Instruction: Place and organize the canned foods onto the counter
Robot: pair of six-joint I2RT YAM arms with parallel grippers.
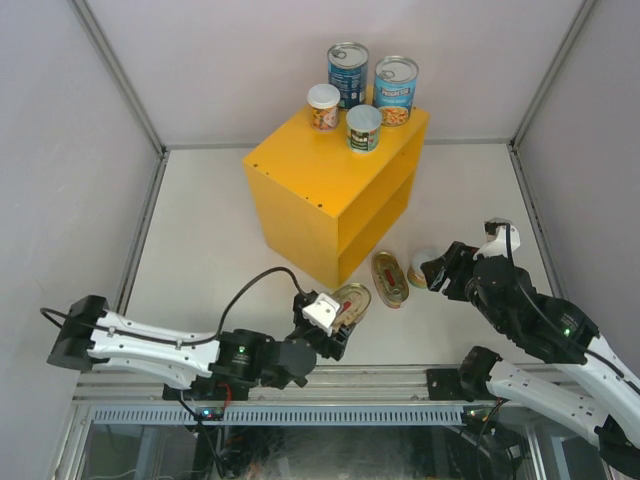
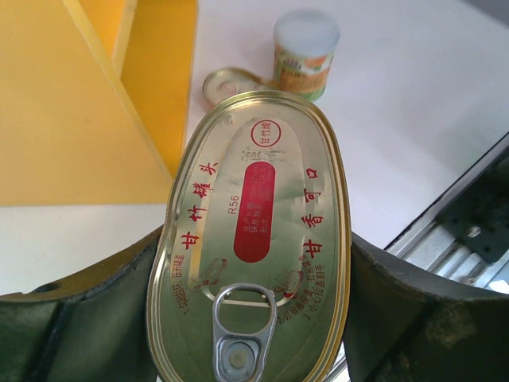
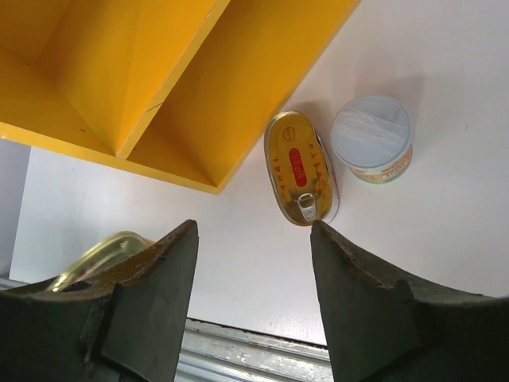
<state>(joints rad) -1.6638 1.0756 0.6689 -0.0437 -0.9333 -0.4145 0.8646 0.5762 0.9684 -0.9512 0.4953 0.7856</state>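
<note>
**Operator:** What is nearest the bases?

**Stock clerk:** Item one, your left gripper [image 1: 343, 316]. Its fingers [image 2: 87, 318] are clamped on the long edges of a flat oval gold-lidded tin [image 2: 254, 239] with red characters and a ring pull. It is well above the white table [image 1: 200, 230], just short of the cabinet's near corner. The tin clears the table.

**Operator:** And the other arm?

**Stock clerk:** Item two, your right gripper [image 1: 440, 272]. Its fingers are spread with nothing between them, and it hangs over the table on the right.

**Operator:** What is loose on the table?

**Stock clerk:** Item three, a second oval tin [image 3: 302, 169]. It lies lid up between your two grippers, near the cabinet's open front. Item four, a small round can with a pale lid [image 3: 371, 137], stands upright just beside that tin. From above, your right gripper partly hides it.

**Operator:** Farther back?

**Stock clerk:** Item five, the large bright yellow cabinet [image 1: 300, 190], with one inner shelf. On its flat top are four cans, all upright:
- Two short pale-lidded cans [image 1: 323, 106] [image 1: 363, 127] are toward the front.
- Two tall blue-labelled cans [image 1: 348, 73] [image 1: 396, 90] are behind them at the far edge.
</note>
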